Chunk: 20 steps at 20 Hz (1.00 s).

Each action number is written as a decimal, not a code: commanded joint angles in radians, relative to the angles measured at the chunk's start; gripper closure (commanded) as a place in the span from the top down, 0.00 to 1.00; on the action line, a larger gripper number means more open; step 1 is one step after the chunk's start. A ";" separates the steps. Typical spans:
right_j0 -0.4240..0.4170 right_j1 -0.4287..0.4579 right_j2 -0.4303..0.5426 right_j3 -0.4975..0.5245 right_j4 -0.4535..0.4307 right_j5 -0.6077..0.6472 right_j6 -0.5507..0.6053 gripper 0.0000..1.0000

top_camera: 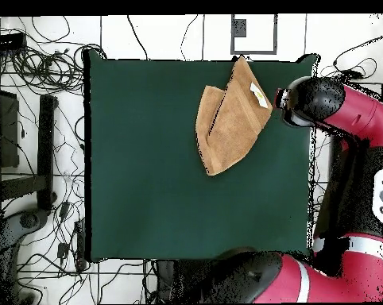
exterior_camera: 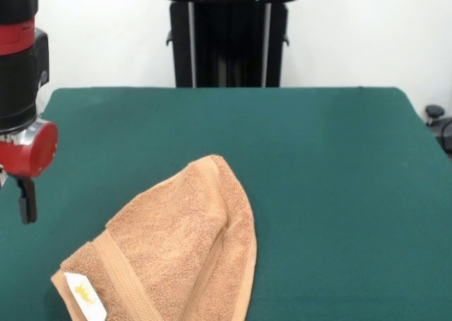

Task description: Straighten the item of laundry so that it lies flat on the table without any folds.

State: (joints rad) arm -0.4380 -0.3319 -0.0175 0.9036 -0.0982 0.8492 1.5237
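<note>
The light-brown towel [exterior_camera: 176,254] lies folded over on itself on the green tabletop [exterior_camera: 318,166], forming a pointed, roughly triangular shape. In the front view it sits at the near edge, left of centre, its tip pointing toward the far side, with a woven border band running along its lower left part and a white tag with yellow print [exterior_camera: 85,295] at its left corner. A long crease runs down its middle. The pincer [exterior_camera: 27,200] hangs at the left edge of the front view, above the tabletop and apart from the towel; whether it is wide or narrow cannot be told. In the overhead view the towel [top_camera: 230,119] lies near the top edge, with the red and black arm [top_camera: 338,103] just beside it.
</note>
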 commanded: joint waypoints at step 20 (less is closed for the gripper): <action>0.100 0.086 -0.033 -0.060 0.079 0.040 0.284 1.00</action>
State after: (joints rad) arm -0.3971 -0.2724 -0.0667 0.8886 -0.0640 0.8492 1.5237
